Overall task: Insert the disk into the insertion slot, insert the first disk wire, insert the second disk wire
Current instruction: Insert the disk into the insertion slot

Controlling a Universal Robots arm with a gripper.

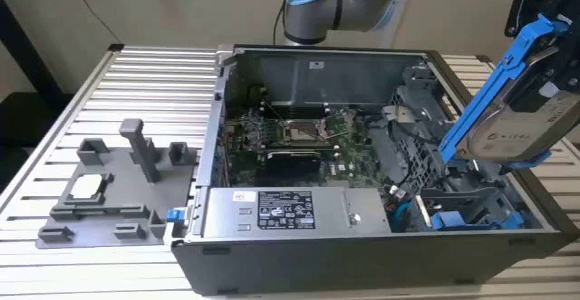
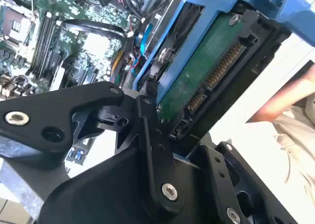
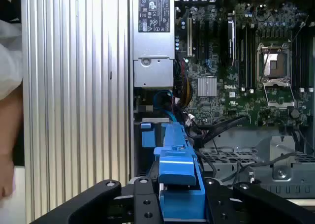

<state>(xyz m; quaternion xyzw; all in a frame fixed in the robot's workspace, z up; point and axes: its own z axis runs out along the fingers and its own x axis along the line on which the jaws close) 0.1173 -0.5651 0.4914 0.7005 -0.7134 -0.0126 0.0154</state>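
Observation:
The disk (image 1: 523,120), silver-grey with a white label in a bright blue carrier (image 1: 496,86), hangs tilted above the right end of the open computer case. My gripper (image 1: 557,59) is shut on it from the exterior view's right. In the second wrist view the black fingers (image 2: 150,125) clamp the disk (image 2: 206,71), whose green circuit board and connector face the camera. In the first wrist view the blue carrier (image 3: 179,167) sits between the fingers. The insertion slot (image 1: 464,195) is a grey sheet-metal bay right below the disk. Loose blue and black cables (image 1: 399,208) lie beside it.
Another drive with a blue handle (image 1: 453,220) sits in the cage's lowest bay. The grey power-supply box (image 1: 276,212) lines the case's near wall, with the motherboard (image 1: 299,134) behind it. A grey fixture (image 1: 109,184) lies on the slatted table (image 1: 145,83). A person's hand (image 2: 290,103) is close by.

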